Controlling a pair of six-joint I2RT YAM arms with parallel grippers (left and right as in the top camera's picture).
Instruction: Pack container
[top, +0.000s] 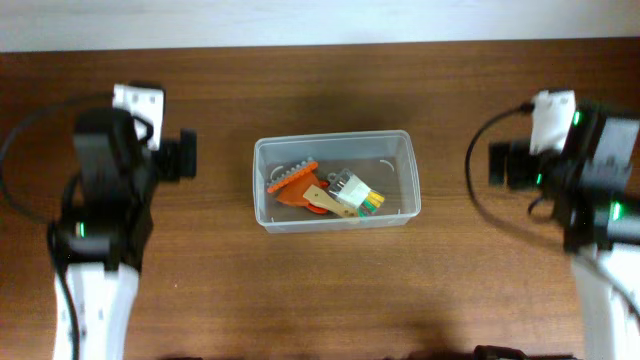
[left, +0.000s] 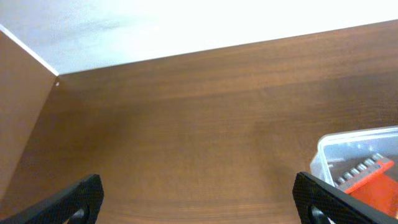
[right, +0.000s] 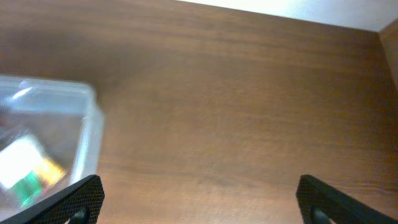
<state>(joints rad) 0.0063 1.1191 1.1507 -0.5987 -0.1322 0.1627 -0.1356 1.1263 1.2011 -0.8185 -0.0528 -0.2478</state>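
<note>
The container (top: 396, 168), a clear plastic tub, stands in the middle of the wooden table. Inside lie an orange piece (top: 293, 186) and a small white item with green and yellow parts (top: 357, 193). My left gripper (top: 138, 103) hovers left of the tub, open and empty. In the left wrist view its jaws (left: 199, 202) stand wide over bare wood, with the tub's corner (left: 348, 146) at the right. My right gripper (top: 553, 112) is right of the tub, also open. In the right wrist view it (right: 199, 199) holds nothing, and the tub's wall (right: 90, 134) shows at the left.
The table's far edge meets a pale wall (left: 186, 25) just beyond both grippers. Black cables (top: 480, 190) loop beside each arm. Bare wood lies between each gripper and the tub.
</note>
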